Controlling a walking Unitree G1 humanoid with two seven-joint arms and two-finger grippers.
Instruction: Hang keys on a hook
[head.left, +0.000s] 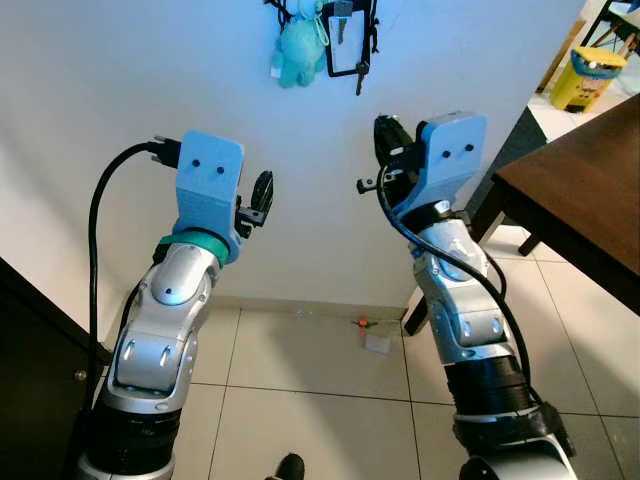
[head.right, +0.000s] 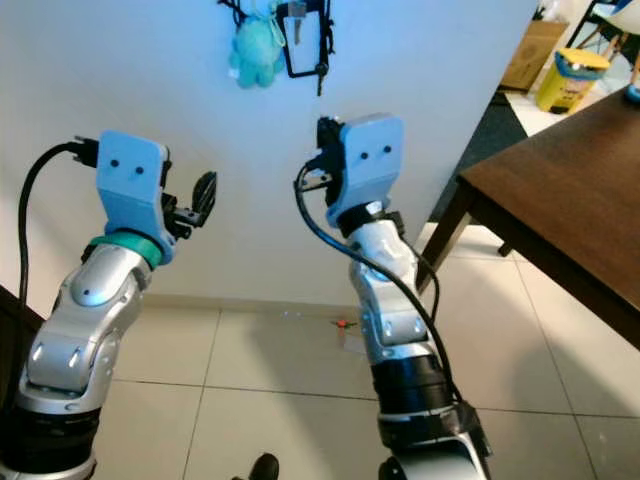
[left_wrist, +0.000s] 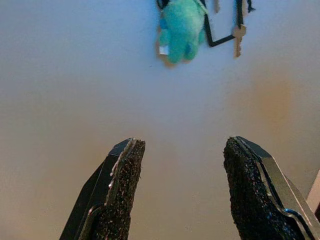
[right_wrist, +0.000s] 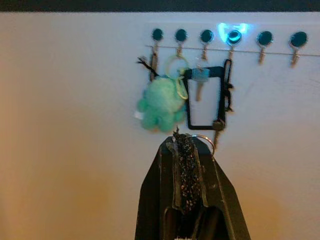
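A row of hooks (right_wrist: 206, 36) with round teal heads runs along the white wall. From them hang a teal plush keychain (right_wrist: 161, 105), a black strap loop (right_wrist: 205, 100) and small keys. My right gripper (right_wrist: 184, 142) is raised just below them, shut on a metal key ring (right_wrist: 204, 141) that sticks out at its tip. In the left eye view the right gripper (head.left: 385, 135) stands lower than the plush (head.left: 298, 45) and to its right. My left gripper (head.left: 258, 200) is held up beside it, open and holding nothing, its fingertips (left_wrist: 125, 160) facing the wall.
A dark wooden table (head.left: 580, 190) stands at the right, close to my right arm, with a yellow bin (head.left: 590, 75) beyond it. Dark furniture (head.left: 30, 350) edges the left. The tiled floor below has a small scrap (head.left: 375, 342) by the wall.
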